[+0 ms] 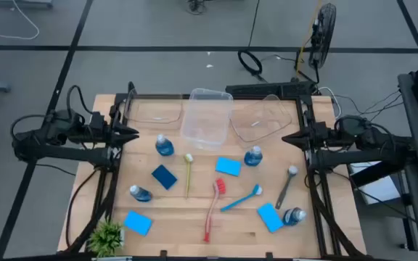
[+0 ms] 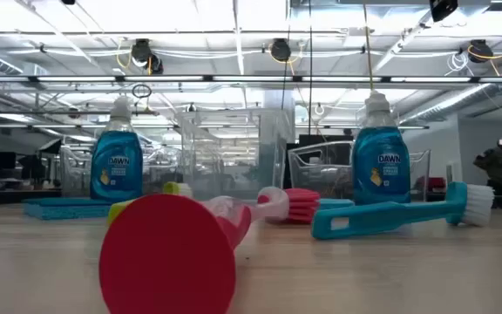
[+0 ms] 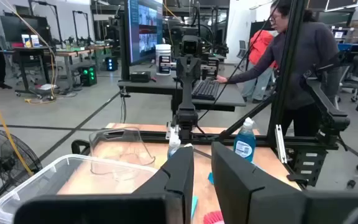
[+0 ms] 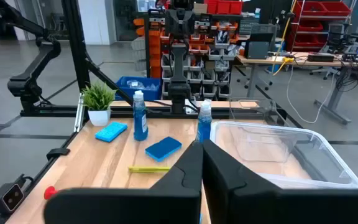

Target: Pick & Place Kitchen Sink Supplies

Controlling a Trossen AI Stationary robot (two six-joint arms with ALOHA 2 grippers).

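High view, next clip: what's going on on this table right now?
Nothing is being handled yet. The left tool and right tool wait at opposite table edges, the left slightly open, the right shut, both holding nothing. Four small clear bottles of blue liquid, including one near the middle, four flat blue sponges such as one at the front, and four long-handled brushes, among them the red one, lie scattered on the wooden table. The clear plastic tubs at the back look empty.

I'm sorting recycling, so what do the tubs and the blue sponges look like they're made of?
The tubs, like the middle one, look like clear, glossy, thin plastic: the wood shows through. The sponges, such as the darker one, look like matte soft foam, though their texture isn't resolvable.
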